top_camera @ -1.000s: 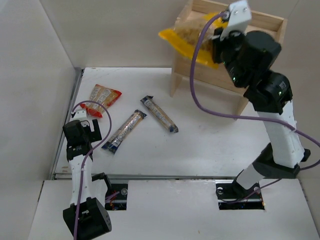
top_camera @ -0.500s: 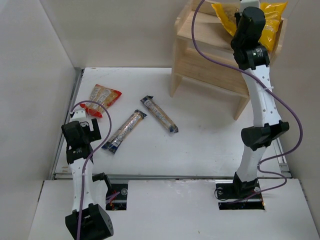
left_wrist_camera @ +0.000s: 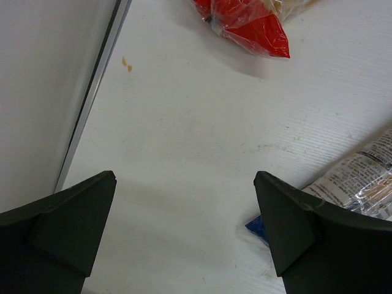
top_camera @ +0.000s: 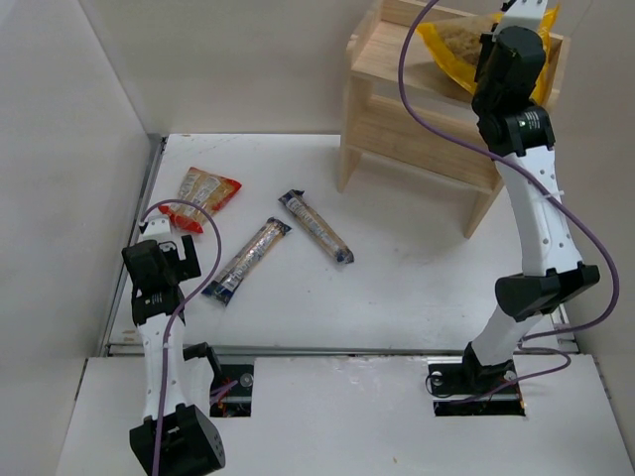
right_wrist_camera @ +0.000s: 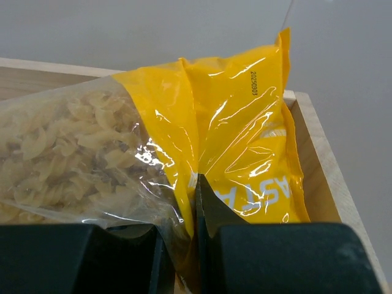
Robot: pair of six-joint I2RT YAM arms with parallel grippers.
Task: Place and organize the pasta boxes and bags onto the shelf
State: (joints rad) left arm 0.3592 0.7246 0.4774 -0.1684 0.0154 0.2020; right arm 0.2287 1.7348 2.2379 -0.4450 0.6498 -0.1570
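Four packs — one yellow bag (right_wrist_camera: 245,141) pinched by right tool (right_wrist_camera: 192,211), one red bag (top_camera: 205,190), two spaghetti packs (top_camera: 248,260) (top_camera: 316,226); left tool (left_wrist_camera: 184,211) spread.

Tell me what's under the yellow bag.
The top tier of the shelf: pale wood shows beside the yellow bag, which the right gripper pinches. The board directly beneath is covered, so whether the bag rests on it cannot be told.

Spread jaws, red bag (left_wrist_camera: 248,24) beyond
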